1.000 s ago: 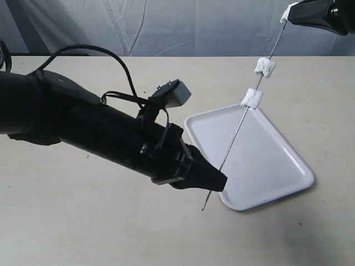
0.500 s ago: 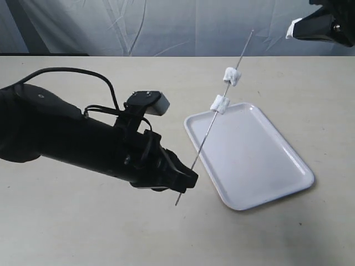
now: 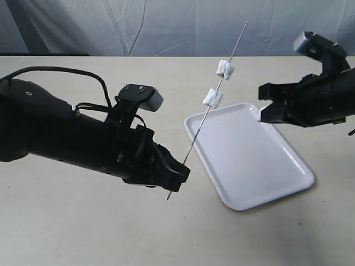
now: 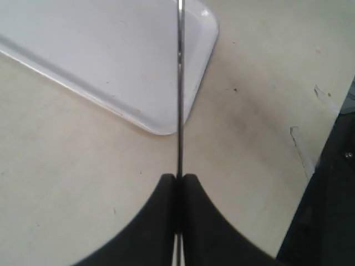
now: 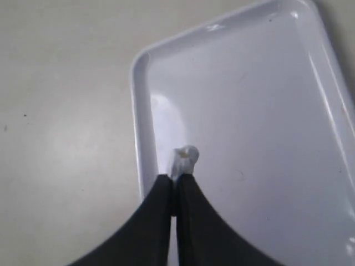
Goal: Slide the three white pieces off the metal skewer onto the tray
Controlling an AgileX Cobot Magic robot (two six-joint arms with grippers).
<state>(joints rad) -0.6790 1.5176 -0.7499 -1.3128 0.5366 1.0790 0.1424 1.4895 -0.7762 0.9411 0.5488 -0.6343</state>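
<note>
My left gripper is shut on the lower end of the thin metal skewer, which tilts up and to the right, above the table just left of the tray. Two white pieces sit on its upper half. The third white piece is pinched in my shut right gripper, off the skewer, above the far right part of the glossy white tray. Nothing lies in the tray.
The tray lies at an angle on a beige table. A grey cloth backdrop hangs behind the table's far edge. A dark object shows at the side of the left wrist view.
My right gripper has come down from the top right corner to high above the tray, carrying one white piece. My left arm has shifted the skewer leftward with two pieces on it.
</note>
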